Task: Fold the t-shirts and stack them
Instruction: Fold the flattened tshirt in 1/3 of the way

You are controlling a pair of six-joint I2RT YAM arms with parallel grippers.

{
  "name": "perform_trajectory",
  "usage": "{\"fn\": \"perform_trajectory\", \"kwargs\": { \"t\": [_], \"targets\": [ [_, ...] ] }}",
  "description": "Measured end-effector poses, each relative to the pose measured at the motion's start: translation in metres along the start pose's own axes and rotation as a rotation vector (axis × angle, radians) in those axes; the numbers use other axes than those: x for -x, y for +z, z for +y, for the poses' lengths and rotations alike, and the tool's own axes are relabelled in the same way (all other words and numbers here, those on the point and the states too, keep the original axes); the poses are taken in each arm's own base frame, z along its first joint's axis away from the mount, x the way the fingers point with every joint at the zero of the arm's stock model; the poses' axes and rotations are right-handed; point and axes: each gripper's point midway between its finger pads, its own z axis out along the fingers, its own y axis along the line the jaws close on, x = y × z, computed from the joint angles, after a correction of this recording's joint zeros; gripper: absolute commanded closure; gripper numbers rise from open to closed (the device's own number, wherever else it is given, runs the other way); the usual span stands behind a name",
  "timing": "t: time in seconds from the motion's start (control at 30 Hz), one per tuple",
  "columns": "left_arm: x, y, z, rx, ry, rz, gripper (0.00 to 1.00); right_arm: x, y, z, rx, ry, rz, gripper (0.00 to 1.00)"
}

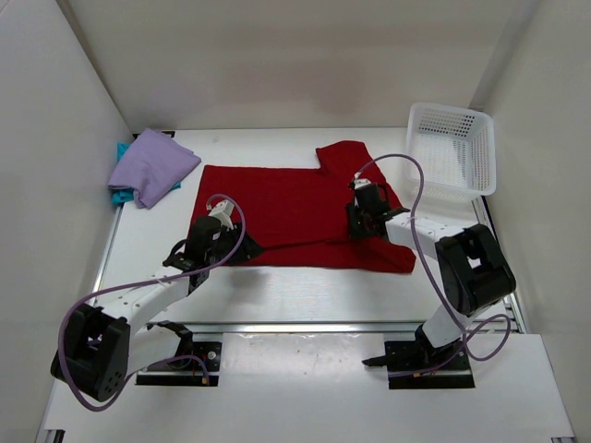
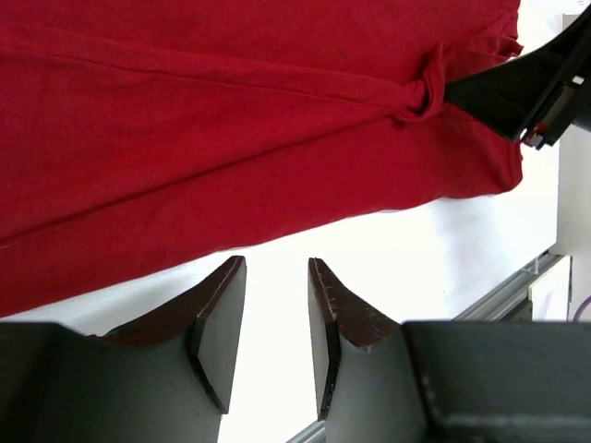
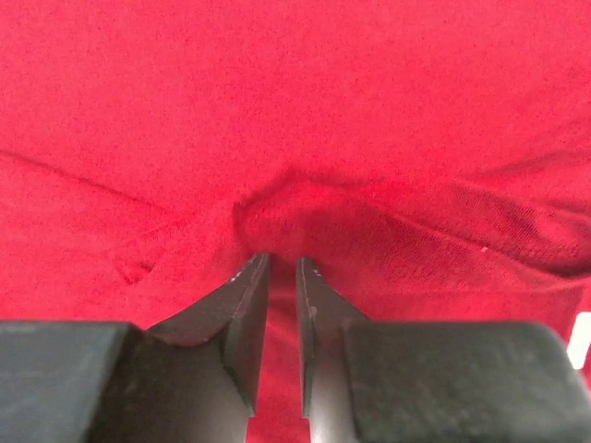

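The deep red t-shirt lies spread across the middle of the table. My right gripper is slightly open against its cloth on the right side, and the fabric puckers at the tips. My left gripper stands open just short of the shirt's near left edge, with only white table between its fingers. The lavender t-shirt lies folded at the back left on top of the teal t-shirt, which shows only at its edges.
A white lattice basket stands at the back right, close to the red shirt's sleeve. White walls close in the left, back and right. Bare table runs along the front, ending in a metal rail.
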Motion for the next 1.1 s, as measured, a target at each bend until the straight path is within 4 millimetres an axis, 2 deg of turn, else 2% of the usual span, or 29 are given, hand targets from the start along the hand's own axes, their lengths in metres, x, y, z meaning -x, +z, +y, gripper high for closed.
{"fn": "perform_trajectory", "kwargs": {
  "t": [0.1, 0.27, 0.5, 0.6, 0.67, 0.8, 1.1],
  "targets": [
    [-0.003, 0.000, 0.001, -0.005, -0.006, 0.004, 0.56, -0.005, -0.004, -0.001, 0.014, 0.029, 0.009, 0.73],
    [-0.003, 0.001, 0.000, -0.011, -0.011, 0.003, 0.56, 0.005, -0.006, -0.008, 0.035, 0.085, -0.004, 0.70],
    [-0.003, 0.000, 0.000, -0.012, -0.016, 0.005, 0.56, 0.074, -0.018, -0.007, 0.070, 0.130, -0.141, 0.69],
    [-0.003, 0.001, 0.000, -0.014, -0.021, 0.004, 0.56, 0.093, -0.014, 0.001, 0.080, 0.112, -0.165, 0.68],
    [-0.004, 0.001, 0.000, -0.015, -0.021, 0.004, 0.56, 0.089, -0.006, 0.004, 0.082, 0.101, -0.146, 0.68],
    [-0.006, 0.002, 0.002, -0.014, -0.023, 0.007, 0.56, 0.060, 0.013, 0.006, 0.060, 0.086, -0.048, 0.68],
    [-0.007, 0.003, 0.003, -0.011, -0.031, 0.014, 0.56, 0.029, 0.025, 0.002, -0.009, 0.060, 0.054, 0.67]
  ]
}}
